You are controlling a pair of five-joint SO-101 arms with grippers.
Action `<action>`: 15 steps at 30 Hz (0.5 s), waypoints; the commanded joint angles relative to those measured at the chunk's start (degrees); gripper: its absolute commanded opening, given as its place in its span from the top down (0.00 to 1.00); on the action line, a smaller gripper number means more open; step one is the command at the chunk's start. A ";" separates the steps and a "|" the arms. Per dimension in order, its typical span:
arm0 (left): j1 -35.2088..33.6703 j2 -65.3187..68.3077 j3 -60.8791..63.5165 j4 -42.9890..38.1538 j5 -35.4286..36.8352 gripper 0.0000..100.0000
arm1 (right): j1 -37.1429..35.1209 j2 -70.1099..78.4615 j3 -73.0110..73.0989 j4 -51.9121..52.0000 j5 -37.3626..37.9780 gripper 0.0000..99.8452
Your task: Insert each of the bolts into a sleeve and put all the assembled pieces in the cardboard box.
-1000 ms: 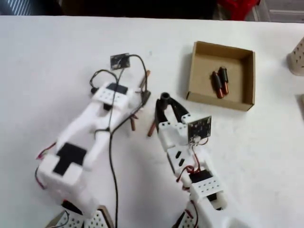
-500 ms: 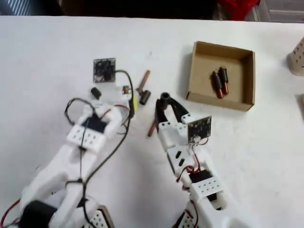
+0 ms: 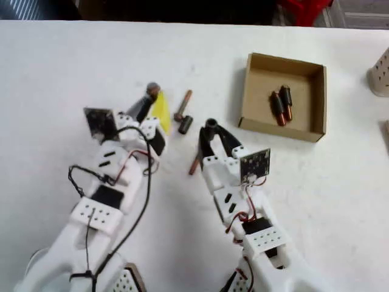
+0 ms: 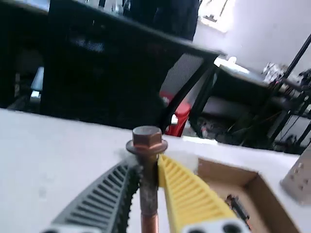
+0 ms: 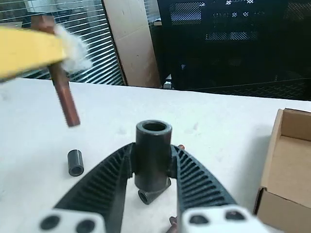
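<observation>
My left gripper (image 3: 152, 101) is shut on a copper bolt (image 3: 153, 90), held off the table to the left of the right gripper. In the left wrist view that bolt (image 4: 147, 180) stands head up between the grey and yellow fingers (image 4: 187, 194). My right gripper (image 3: 211, 130) is shut on a black sleeve (image 3: 211, 125), which stands upright with its bore open (image 5: 153, 148). The held bolt (image 5: 61, 92) hangs tilted off to one side of it. The cardboard box (image 3: 252, 91) holds assembled pieces (image 3: 281, 104).
A loose bolt (image 3: 183, 103) and a loose black sleeve (image 3: 185, 125) lie between the grippers; the sleeve (image 5: 76, 162) lies on its side. Another bolt (image 3: 194, 164) lies beside the right gripper. A perforated white block (image 3: 380, 73) sits at the right edge.
The left arm pulled back to the left and rose off the table with a bolt in its gripper, turning it head up. The right arm kept still with the sleeve.
</observation>
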 commanded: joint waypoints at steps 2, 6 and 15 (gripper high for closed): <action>0.57 -3.82 -2.02 -3.60 -0.62 0.98 | 0.75 -1.27 0.35 1.63 0.70 0.98; 4.00 -5.41 -4.84 2.11 -2.81 0.98 | 0.48 -1.27 0.35 1.63 0.70 0.98; 14.29 -10.07 -14.86 21.10 -14.33 0.98 | 0.48 -1.27 0.35 1.63 0.70 0.98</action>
